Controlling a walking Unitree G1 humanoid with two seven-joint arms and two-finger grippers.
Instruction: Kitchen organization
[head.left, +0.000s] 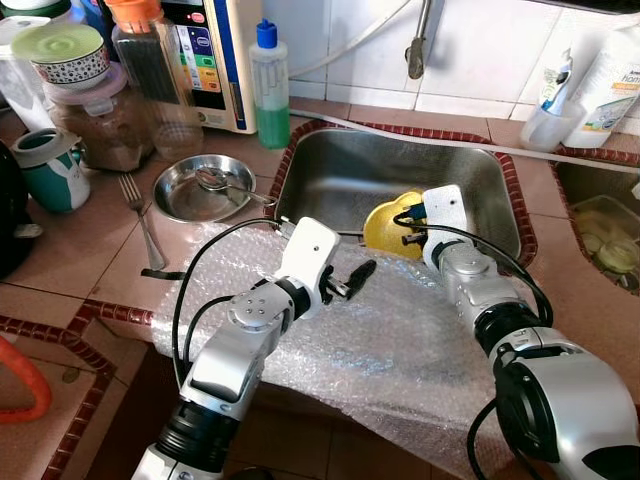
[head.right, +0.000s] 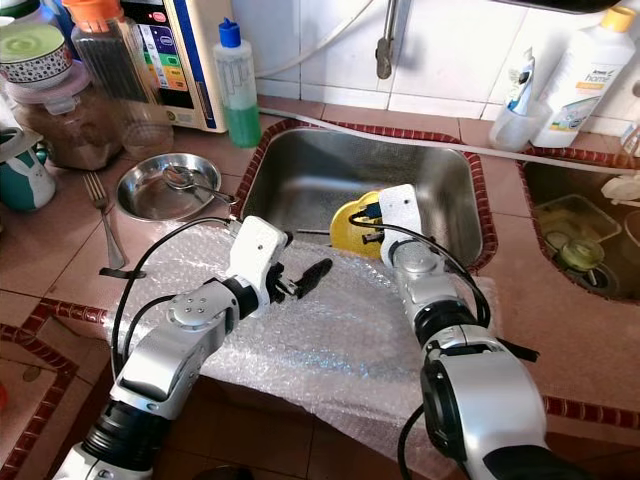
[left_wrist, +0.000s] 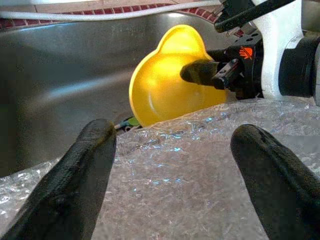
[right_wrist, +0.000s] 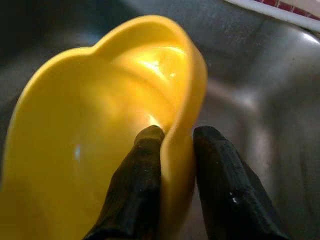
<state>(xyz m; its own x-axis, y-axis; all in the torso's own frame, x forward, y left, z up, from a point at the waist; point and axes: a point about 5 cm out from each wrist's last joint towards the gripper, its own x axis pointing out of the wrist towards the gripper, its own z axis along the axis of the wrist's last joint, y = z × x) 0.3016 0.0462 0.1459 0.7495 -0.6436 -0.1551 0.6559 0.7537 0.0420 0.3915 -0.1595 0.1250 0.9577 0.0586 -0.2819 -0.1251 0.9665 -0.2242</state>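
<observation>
Nearest to me, a sheet of bubble wrap (head.left: 400, 340) drapes over the near edge of the tiled counter (head.left: 80, 260) and hangs down toward me. My left gripper (head.left: 350, 278) hovers just above that wrap, near its far edge, with its two black fingers (left_wrist: 75, 185) spread apart and nothing between them; it points right and a little far, toward the sink. Just beyond the wrap, my right gripper (right_wrist: 172, 145) reaches over the near rim of the steel sink (head.left: 330, 170) and is clenched on the yellow bowl (head.left: 390, 228), one finger inside the bowl and the other outside, pinching its wall. The bowl is tilted up on edge, leaning at the near side of the sink basin just past the far edge of the wrap. To the left, on the counter, a fork (head.left: 140, 225) lies pointing far, and just right of it sits a shallow steel dish (head.left: 185, 195) with a spoon (head.left: 222, 182) resting in it, close beside the sink's left rim. Farther left stands a teal mug (head.left: 50, 170). Behind these are a jar of brown contents (head.left: 95, 125), a patterned container with a green lid (head.left: 62, 55) stacked on it, and a tall orange-capped jar (head.left: 150, 70). A bottle of green liquid with a blue cap (head.left: 268, 85) stands at the far left corner of the sink. At the far right, a white bottle (head.left: 610, 85) stands by the tiled wall.
</observation>
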